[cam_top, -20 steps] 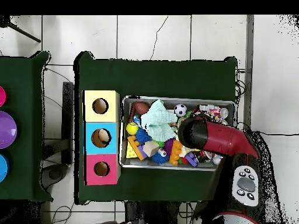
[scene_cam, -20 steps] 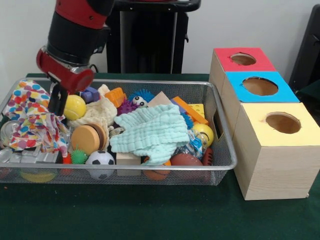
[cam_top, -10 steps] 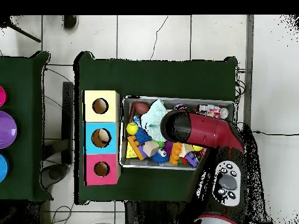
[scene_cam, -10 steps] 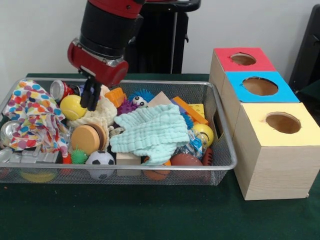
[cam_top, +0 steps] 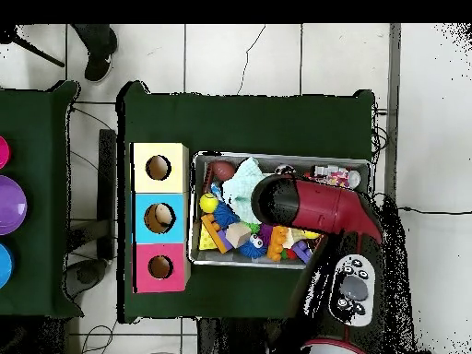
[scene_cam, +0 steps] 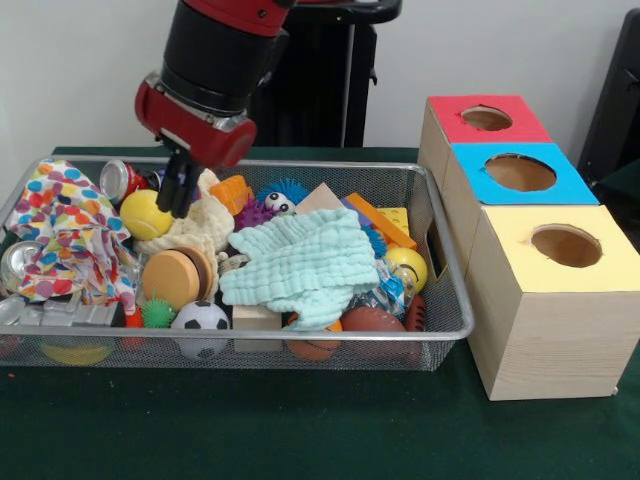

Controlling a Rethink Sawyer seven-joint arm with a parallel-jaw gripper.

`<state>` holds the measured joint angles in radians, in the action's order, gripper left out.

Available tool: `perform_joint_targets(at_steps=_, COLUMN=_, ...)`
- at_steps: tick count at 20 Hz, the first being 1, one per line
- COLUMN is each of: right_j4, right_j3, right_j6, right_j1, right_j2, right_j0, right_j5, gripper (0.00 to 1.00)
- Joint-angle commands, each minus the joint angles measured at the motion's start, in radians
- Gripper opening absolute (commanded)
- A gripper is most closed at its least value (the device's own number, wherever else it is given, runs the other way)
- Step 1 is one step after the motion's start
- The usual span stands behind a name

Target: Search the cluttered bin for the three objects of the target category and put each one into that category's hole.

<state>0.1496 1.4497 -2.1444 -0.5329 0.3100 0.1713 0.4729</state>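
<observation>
The wire mesh bin (scene_cam: 330,166) is full of toys and cloths; it also shows in the overhead view (cam_top: 238,265). A tan, round, bun-like toy (scene_cam: 173,278) lies at its front left, beside a cream cloth (scene_cam: 205,228). I cannot pick out other bun-like toys. My gripper (scene_cam: 179,205) hangs over the bin's back left, between a yellow ball (scene_cam: 147,214) and the cream cloth, its tips just above the clutter. In the overhead view my arm (cam_top: 304,207) hides it. The red-topped box's hole (scene_cam: 487,118) is farthest back on the right and also shows from overhead (cam_top: 159,267).
A blue-topped box (scene_cam: 560,185) and a yellow-topped box (scene_cam: 600,270) stand in front of the red one. A mint cloth (scene_cam: 300,265), a spotted cloth (scene_cam: 65,230), a soccer ball (scene_cam: 200,318) and a can (scene_cam: 118,178) fill the bin. A person's shoe (cam_top: 97,46) shows on the floor.
My arm swung from the bin's left end toward its middle, then rose slightly beside the yellow ball. The can came into sight. A person's shoe entered the overhead view.
</observation>
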Motion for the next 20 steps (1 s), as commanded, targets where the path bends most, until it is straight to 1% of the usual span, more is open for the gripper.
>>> perform_joint_targets(at_steps=1, right_j4=0.068, right_j3=-0.011, right_j6=-0.063, right_j1=0.078, right_j2=0.072, right_j0=0.021, right_j5=0.108, gripper=0.00)
perform_joint_targets(at_steps=3, right_j4=0.066, right_j3=-0.013, right_j6=-0.062, right_j1=0.092, right_j2=0.080, right_j0=0.027, right_j5=0.086, gripper=0.00)
perform_joint_targets(at_steps=7, right_j4=0.072, right_j3=-0.023, right_j6=-0.042, right_j1=0.101, right_j2=0.100, right_j0=0.031, right_j5=0.077, gripper=0.00)
perform_joint_targets(at_steps=10, right_j4=0.064, right_j3=-0.010, right_j6=-0.051, right_j1=0.102, right_j2=0.105, right_j0=0.037, right_j5=0.056, gripper=0.00)
perform_joint_targets(at_steps=11, right_j4=0.062, right_j3=-0.006, right_j6=-0.054, right_j1=0.102, right_j2=0.106, right_j0=0.039, right_j5=0.050, gripper=1.00)
perform_joint_targets(at_steps=14, right_j4=0.062, right_j3=0.017, right_j6=-0.065, right_j1=0.101, right_j2=0.103, right_j0=0.049, right_j5=0.003, gripper=1.00)
perform_joint_targets(at_steps=17, right_j4=0.054, right_j3=0.037, right_j6=-0.128, right_j1=0.121, right_j2=0.136, right_j0=0.026, right_j5=-0.038, gripper=1.00)
perform_joint_targets(at_steps=19, right_j4=0.065, right_j3=0.045, right_j6=-0.148, right_j1=0.132, right_j2=0.161, right_j0=0.010, right_j5=-0.073, gripper=1.00)
perform_joint_targets(at_steps=20, right_j4=0.061, right_j3=0.050, right_j6=-0.147, right_j1=0.134, right_j2=0.160, right_j0=0.014, right_j5=-0.079, gripper=1.00)
